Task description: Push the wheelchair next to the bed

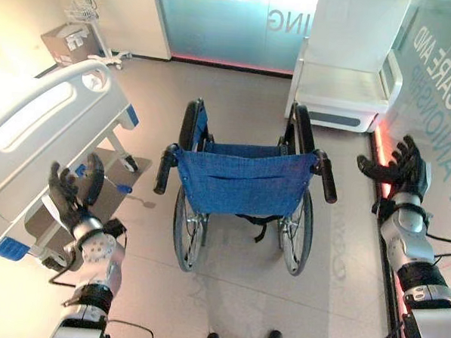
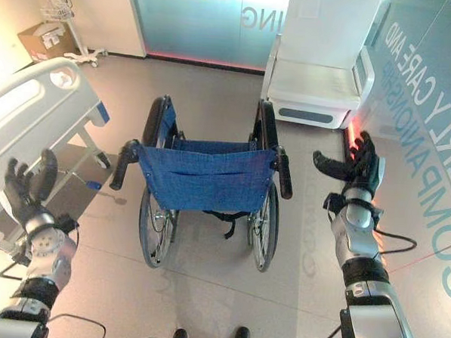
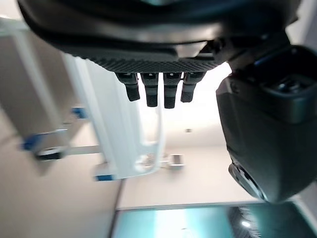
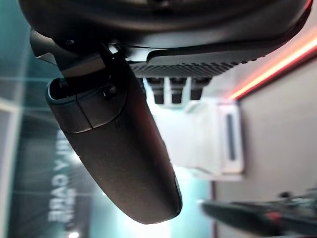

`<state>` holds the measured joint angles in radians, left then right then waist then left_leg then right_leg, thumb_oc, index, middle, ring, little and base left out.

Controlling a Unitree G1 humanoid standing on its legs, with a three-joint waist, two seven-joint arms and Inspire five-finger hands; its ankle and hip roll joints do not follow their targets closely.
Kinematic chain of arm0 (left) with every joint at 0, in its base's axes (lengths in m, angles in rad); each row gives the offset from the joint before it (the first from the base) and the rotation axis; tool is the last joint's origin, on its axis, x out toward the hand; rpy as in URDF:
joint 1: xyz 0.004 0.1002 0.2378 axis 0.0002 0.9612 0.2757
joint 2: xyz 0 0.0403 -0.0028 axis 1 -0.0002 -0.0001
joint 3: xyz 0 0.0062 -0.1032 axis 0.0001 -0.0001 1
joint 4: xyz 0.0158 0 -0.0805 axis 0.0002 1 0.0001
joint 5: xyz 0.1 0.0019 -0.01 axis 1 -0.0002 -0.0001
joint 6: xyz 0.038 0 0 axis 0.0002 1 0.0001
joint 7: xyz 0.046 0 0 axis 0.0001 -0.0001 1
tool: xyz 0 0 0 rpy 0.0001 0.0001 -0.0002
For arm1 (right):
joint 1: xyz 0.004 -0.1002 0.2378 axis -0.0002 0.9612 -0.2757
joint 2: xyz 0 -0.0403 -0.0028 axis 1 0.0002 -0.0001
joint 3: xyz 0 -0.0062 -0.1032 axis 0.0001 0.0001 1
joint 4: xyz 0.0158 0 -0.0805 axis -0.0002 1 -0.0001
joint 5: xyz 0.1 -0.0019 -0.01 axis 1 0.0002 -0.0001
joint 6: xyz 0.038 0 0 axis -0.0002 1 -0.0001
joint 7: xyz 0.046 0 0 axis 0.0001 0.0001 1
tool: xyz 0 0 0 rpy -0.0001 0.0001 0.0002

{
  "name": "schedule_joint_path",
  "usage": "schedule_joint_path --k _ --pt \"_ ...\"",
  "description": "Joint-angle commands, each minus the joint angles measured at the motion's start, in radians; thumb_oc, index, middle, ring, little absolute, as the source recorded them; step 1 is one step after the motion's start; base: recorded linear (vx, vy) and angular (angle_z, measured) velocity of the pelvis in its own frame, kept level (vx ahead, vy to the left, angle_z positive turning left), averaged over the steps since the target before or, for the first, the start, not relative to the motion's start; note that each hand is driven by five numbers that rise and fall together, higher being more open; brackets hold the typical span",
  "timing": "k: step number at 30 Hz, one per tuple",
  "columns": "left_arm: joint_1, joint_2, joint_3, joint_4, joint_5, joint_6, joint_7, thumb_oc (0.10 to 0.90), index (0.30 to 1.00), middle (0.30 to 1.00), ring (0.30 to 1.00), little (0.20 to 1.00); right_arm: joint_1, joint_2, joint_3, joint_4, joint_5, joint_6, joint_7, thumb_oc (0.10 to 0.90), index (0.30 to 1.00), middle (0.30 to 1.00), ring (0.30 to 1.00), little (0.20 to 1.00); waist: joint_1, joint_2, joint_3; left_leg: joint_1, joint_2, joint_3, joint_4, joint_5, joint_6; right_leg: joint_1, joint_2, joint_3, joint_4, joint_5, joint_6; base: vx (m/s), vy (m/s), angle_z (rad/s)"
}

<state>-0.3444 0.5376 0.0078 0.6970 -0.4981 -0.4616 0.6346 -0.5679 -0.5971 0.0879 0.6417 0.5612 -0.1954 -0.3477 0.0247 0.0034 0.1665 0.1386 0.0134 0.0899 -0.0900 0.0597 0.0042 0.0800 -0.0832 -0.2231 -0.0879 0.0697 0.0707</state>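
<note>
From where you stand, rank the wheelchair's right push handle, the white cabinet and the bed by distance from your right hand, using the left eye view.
1. Wheelchair's right push handle, just left of the right hand.
2. White cabinet, ahead by the wall.
3. Bed, far left, past the wheelchair.

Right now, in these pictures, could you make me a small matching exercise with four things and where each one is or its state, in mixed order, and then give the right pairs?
Things:
1. wheelchair
2. bed
3. left hand
4. right hand

Places or states:
A. open, out beside the right push handle, apart from it
B. along the robot's left side
C. in the middle of the floor, blue back toward the robot
D. open, raised between the bed and the left push handle, holding nothing

Pairs: 1-C, 2-B, 3-D, 4-A
</note>
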Motion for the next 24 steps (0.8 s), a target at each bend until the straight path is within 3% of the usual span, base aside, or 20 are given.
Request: schedule_joint_path --k 1,5,8,12,24 --pt "-0.16 0.121 -0.065 -0.081 0.143 -0.103 0.009 0.8 0.9 0.9 0.9 0.9 -0.157 -0.122 0.045 -0.088 0.028 -0.097 -0.038 0.8 0.9 0.9 0.9 0.9 0.012 0.0 -0.026 -0.062 -0.021 -0.014 0.09 -0.152 0.019 -0.032 -0.009 0.009 0.15 -0.16 -0.019 0.0 -0.037 0.04" --pt "-0.197 0.129 -0.1 -0.14 0.168 -0.075 -0.101 0.8 0.9 0.9 0.9 0.9 -0.167 -0.114 0.067 -0.145 0.003 -0.029 0.014 0.8 0.9 0.9 0.9 0.9 0.018 -0.005 -0.025 -0.068 -0.023 -0.021 0.088 -0.149 0.018 -0.03 -0.007 0.002 0.143 -0.159 -0.019 0.0 -0.008 0.01" --pt "-0.194 0.146 -0.13 -0.195 0.176 -0.008 -0.216 0.8 0.9 0.9 0.9 0.9 -0.139 -0.113 0.088 -0.205 -0.055 0.046 0.034 0.8 0.9 0.9 0.9 0.9 0.019 -0.007 -0.023 -0.072 -0.023 -0.025 0.079 -0.142 0.018 -0.032 -0.003 0.004 0.136 -0.156 -0.019 0.0 0.0 0.0" --pt "-0.17 0.182 -0.156 -0.247 0.226 0.077 -0.316 0.8 0.9 0.9 0.9 0.9 -0.094 -0.113 0.096 -0.257 -0.085 0.096 0.072 0.8 0.9 0.9 0.9 0.9 0.022 -0.01 -0.017 -0.079 -0.023 -0.029 0.075 -0.137 0.021 -0.037 0.001 0.007 0.135 -0.152 -0.019 0.0 0.0 0.0" --pt "-0.2 0.317 -0.231 -0.222 0.418 0.213 -0.451 0.8 0.9 0.9 0.9 0.9 -0.081 -0.133 0.122 -0.305 -0.05 0.111 0.145 0.8 0.9 0.9 0.9 0.9 0.025 -0.009 -0.015 -0.097 -0.025 -0.032 0.084 -0.132 0.02 -0.045 0.003 0.01 0.128 -0.144 -0.012 0.0 -0.001 0.0"
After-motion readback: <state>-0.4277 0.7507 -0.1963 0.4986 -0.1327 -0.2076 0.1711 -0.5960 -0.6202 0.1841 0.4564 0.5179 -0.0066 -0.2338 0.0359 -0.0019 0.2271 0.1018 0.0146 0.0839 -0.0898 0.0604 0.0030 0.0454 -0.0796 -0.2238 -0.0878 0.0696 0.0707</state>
